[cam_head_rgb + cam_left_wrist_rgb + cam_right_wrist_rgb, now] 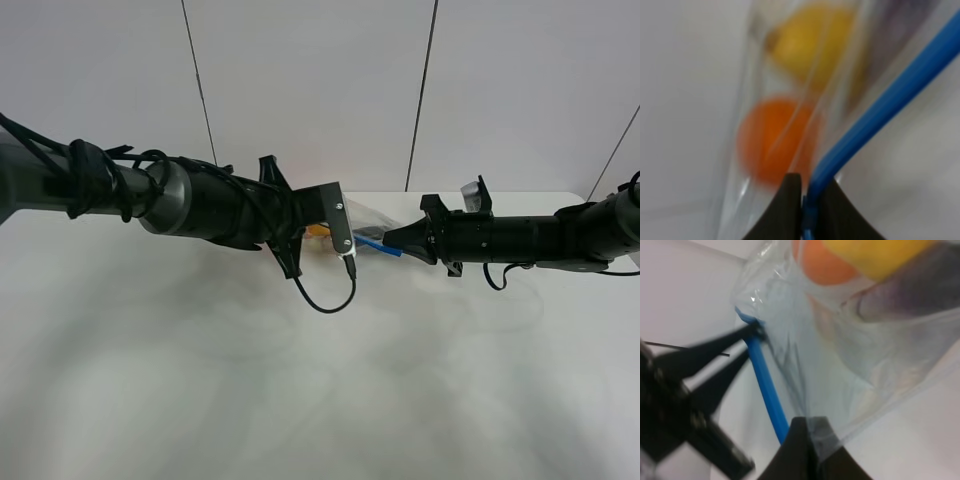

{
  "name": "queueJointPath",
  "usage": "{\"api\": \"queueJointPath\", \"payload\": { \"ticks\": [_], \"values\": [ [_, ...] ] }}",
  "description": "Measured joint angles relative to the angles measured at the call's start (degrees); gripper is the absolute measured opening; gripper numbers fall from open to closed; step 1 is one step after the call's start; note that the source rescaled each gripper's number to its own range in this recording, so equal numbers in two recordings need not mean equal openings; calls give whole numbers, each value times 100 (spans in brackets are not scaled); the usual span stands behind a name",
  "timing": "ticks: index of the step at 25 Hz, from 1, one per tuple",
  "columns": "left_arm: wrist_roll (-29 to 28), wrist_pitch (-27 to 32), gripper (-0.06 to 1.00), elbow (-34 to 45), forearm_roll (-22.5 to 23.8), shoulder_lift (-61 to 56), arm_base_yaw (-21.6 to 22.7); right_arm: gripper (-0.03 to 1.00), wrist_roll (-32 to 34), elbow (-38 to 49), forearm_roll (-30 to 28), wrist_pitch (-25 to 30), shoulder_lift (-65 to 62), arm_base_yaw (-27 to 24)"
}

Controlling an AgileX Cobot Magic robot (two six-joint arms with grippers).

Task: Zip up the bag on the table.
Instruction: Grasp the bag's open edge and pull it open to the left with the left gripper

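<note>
The clear plastic bag (375,222) lies on the white table (300,400) between my two arms. Its blue zipper strip (378,245) runs between the grippers. In the left wrist view my left gripper (804,200) is shut on one end of the strip (875,110), with an orange ball (775,140) and a yellow item (810,40) showing through the plastic. In the right wrist view my right gripper (810,435) is shut on the clear plastic beside the strip (767,390), and the left gripper's fingers (735,340) pinch the strip's far end. A dark item (910,290) lies inside the bag.
A black cable (325,300) loops down from the left wrist. Both arms reach over the table's middle from either side. A grey wall with dark seams stands behind the table's far edge (520,193).
</note>
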Motion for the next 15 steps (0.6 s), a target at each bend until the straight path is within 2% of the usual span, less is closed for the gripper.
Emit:
{"api": "queueJointPath", "payload": {
  "ticks": [6, 15],
  "values": [
    [14, -375, 0, 0, -5, 0, 588, 0, 0, 0, -159, 11, 0, -135],
    [289, -458, 0, 0, -12, 0, 740, 0, -18, 0, -180, -2, 0, -135]
  ]
}}
